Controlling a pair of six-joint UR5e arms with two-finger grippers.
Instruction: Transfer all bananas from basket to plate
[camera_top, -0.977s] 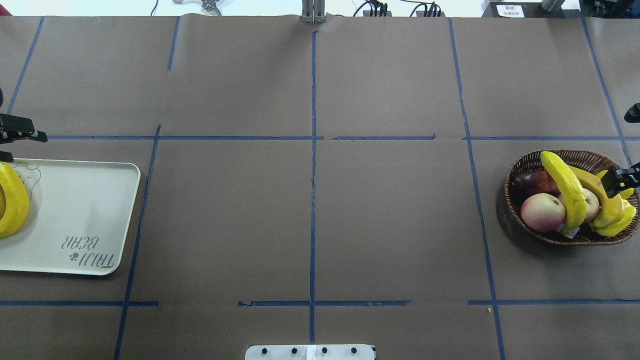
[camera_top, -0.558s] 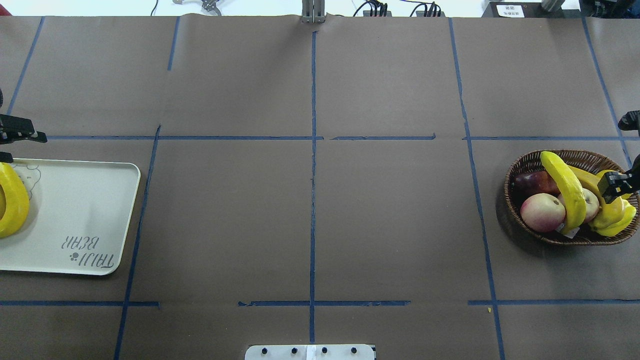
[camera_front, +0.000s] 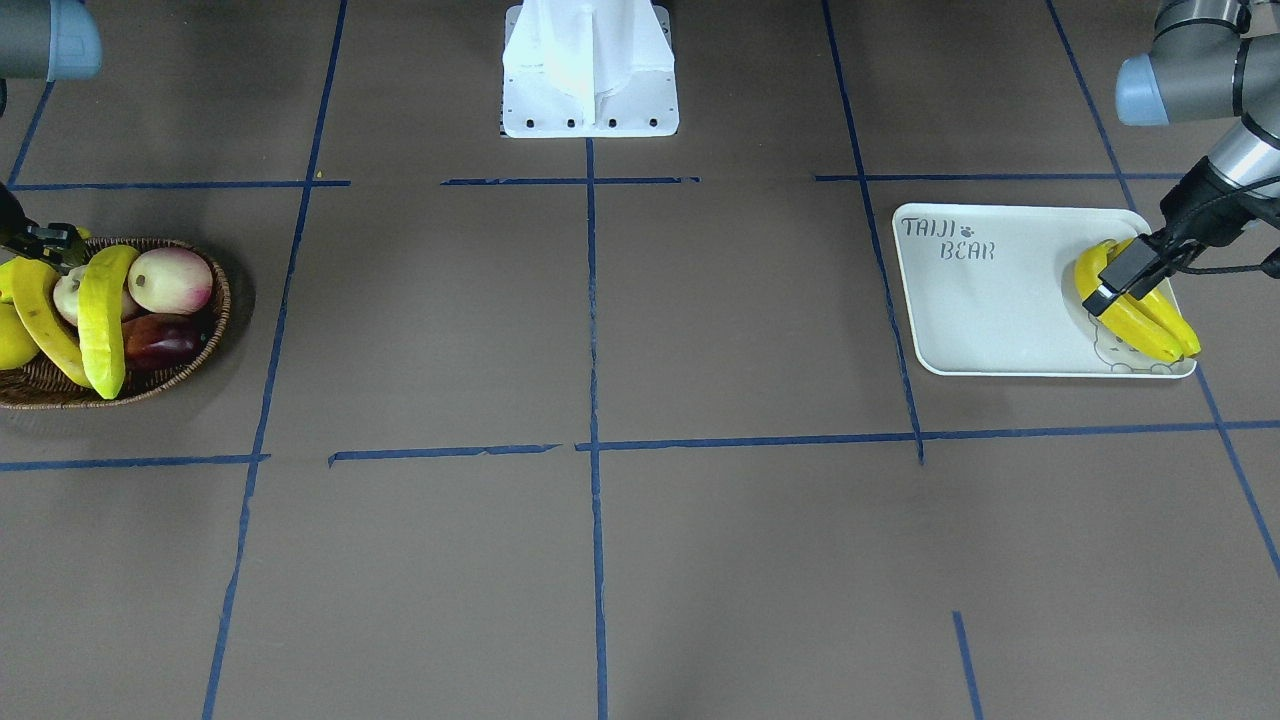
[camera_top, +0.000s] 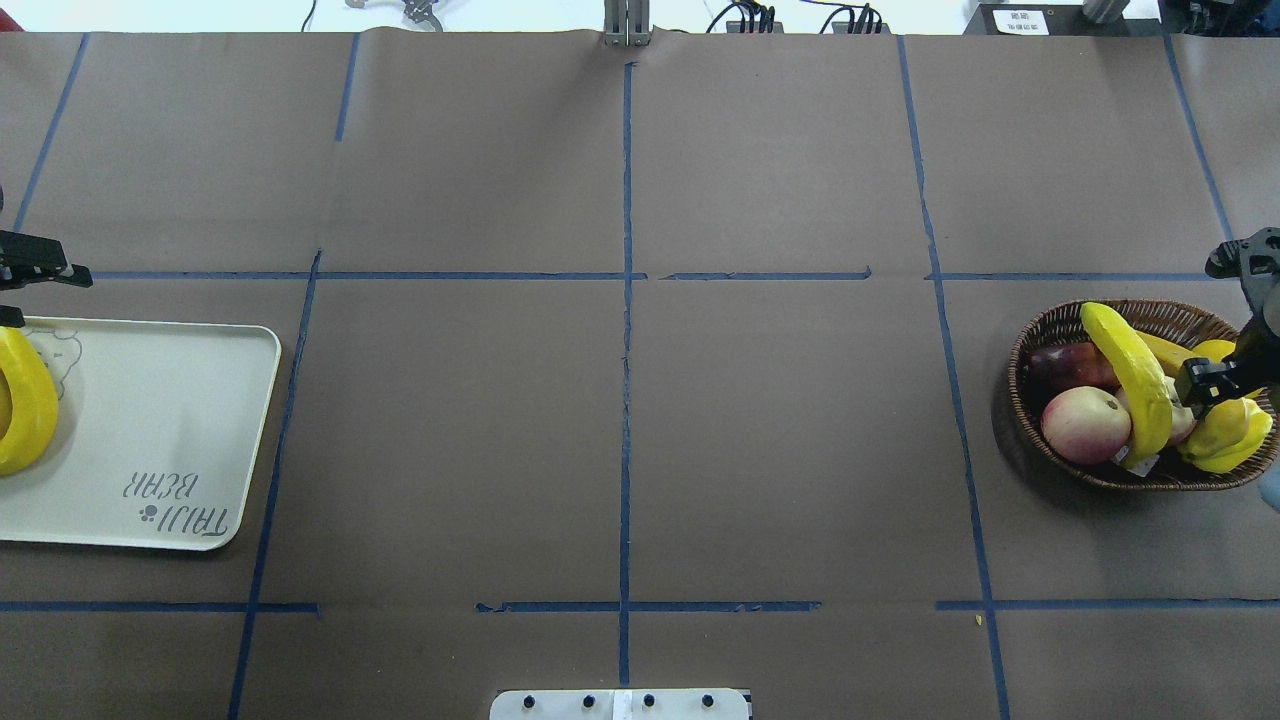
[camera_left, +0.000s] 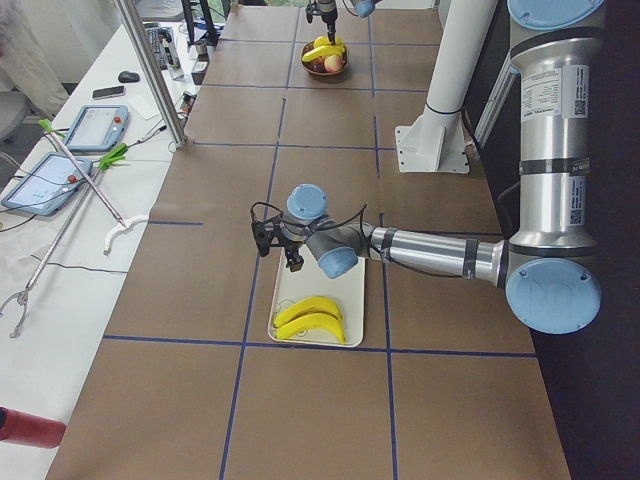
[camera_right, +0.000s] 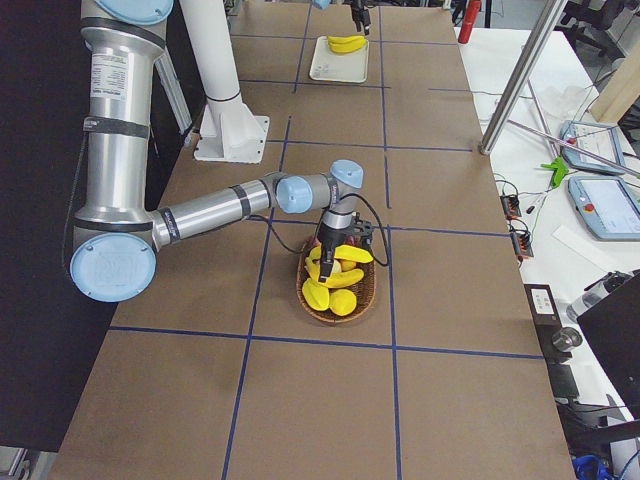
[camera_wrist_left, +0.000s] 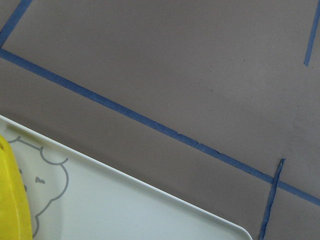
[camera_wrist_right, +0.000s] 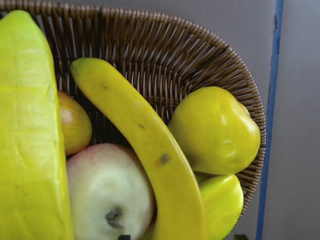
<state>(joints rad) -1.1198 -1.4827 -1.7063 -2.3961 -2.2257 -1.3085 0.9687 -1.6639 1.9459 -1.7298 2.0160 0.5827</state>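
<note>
1. The right gripper (camera_top: 1213, 381) hovers over the wicker basket (camera_top: 1040, 345), its jaws wide and empty.
2. The slim banana (camera_wrist_right: 145, 150) lies directly beneath them, its long axis running from upper left to bottom centre of the wrist view.
3. The left gripper (camera_front: 1120, 282), jaws parted, hangs far off over the tray (camera_front: 1000, 310).

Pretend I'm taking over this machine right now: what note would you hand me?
Left gripper: open, over the plate.
Right gripper: open, low over the basket, fingertips either side of the deeper-yellow banana.
Done: two bananas lie on the plate.
Left: that banana and the greenish banana, both in the basket; leave the other fruit there.
</note>
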